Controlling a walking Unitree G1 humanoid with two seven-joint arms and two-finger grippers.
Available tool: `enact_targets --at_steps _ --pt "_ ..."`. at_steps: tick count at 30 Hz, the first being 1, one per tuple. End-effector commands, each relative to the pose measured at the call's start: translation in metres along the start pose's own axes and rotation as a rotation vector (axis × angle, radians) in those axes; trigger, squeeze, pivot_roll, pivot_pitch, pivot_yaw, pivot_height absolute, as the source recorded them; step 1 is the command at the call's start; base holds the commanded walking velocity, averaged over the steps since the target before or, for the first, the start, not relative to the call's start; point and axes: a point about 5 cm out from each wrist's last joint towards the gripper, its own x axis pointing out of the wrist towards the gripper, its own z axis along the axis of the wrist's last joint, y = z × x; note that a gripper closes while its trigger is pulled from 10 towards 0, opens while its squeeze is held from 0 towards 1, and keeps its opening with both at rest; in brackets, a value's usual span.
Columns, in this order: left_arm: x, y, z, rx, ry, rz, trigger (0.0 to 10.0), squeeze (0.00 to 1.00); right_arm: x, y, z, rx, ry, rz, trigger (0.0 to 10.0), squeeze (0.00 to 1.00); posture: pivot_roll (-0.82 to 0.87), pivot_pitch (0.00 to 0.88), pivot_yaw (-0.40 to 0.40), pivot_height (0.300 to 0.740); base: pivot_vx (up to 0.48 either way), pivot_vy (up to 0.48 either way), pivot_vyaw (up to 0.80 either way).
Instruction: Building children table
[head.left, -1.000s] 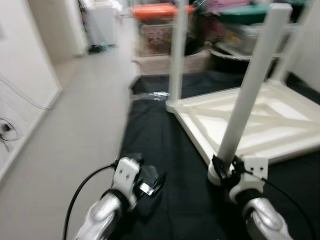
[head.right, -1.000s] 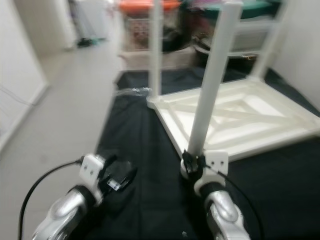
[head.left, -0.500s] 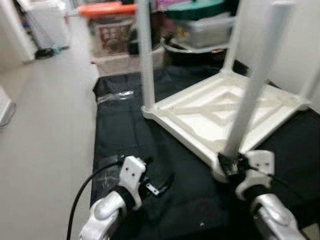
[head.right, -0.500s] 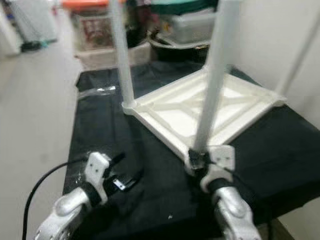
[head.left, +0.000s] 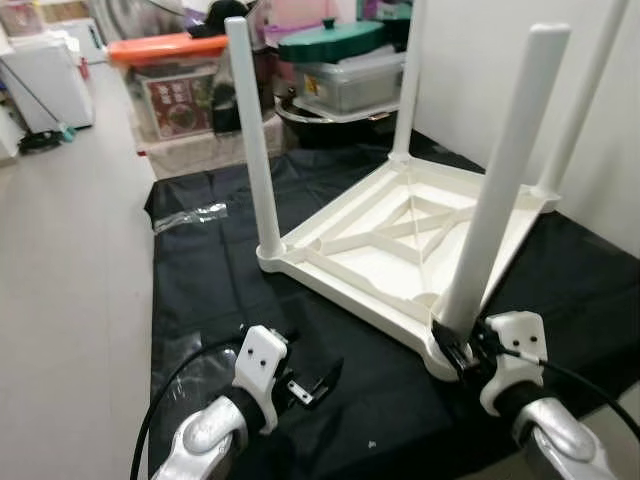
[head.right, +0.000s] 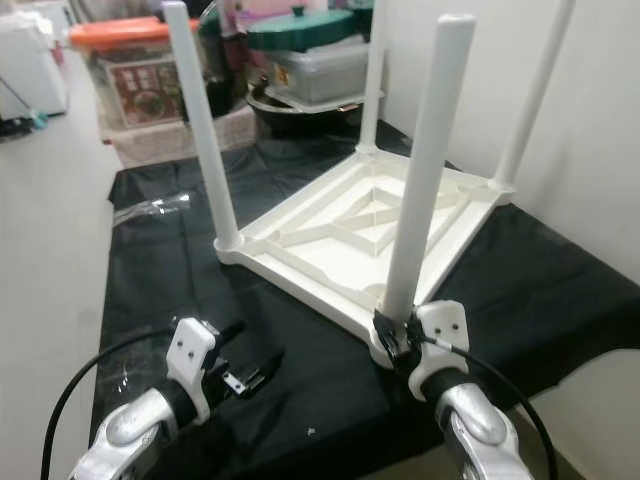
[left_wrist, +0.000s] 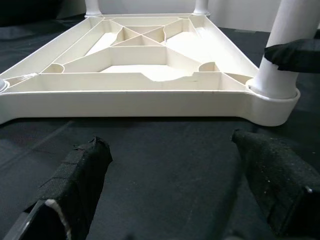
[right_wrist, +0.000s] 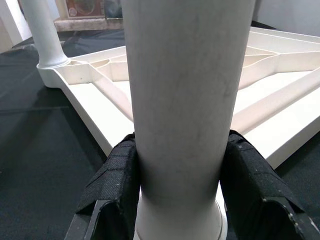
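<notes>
Left hand (head.left: 312, 383) spread, right hand (head.left: 458, 347) clamped.

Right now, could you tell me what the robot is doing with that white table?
A white children's table lies upside down on a black cloth, all four legs up. The right claw is shut on the nearest leg at its base, where it meets the corner. The left claw is open and empty, low over the cloth facing the table's edge.

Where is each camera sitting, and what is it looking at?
Left eye and right eye views: on the head, looking down at the upside-down white table on the black cloth, with both silver arms.
Left wrist view: along the open left gripper toward the table's edge.
Right wrist view: along the right gripper, clamped on the near table leg.
All share that leg.
</notes>
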Motion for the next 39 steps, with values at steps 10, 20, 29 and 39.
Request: enact_targets --at_steps 10,20,29,39 --pt "-0.001 0.0 -0.003 0.001 0.019 0.004 10.0 0.0 0.006 0.002 -0.003 0.004 0.005 0.041 10.0 1.0 0.04 0.002 0.0 0.74 0.0 0.0 0.0" --pt "0.001 0.001 -0.004 0.0 0.033 -0.007 10.0 0.0 -0.008 -0.024 0.017 0.031 -0.021 0.206 10.0 0.0 0.03 0.01 0.013 0.74 0.0 0.0 0.0" --pt "0.002 0.003 -0.004 0.012 0.032 -0.005 10.0 0.0 -0.045 -0.021 0.004 0.061 0.131 0.471 10.0 0.0 0.02 0.003 0.022 0.74 0.0 0.0 0.0" --pt "0.003 0.005 -0.004 0.017 0.032 0.0 10.0 0.0 -0.038 0.018 0.029 0.164 0.055 0.691 10.0 0.0 0.03 0.0 0.02 0.74 0.0 0.0 0.0"
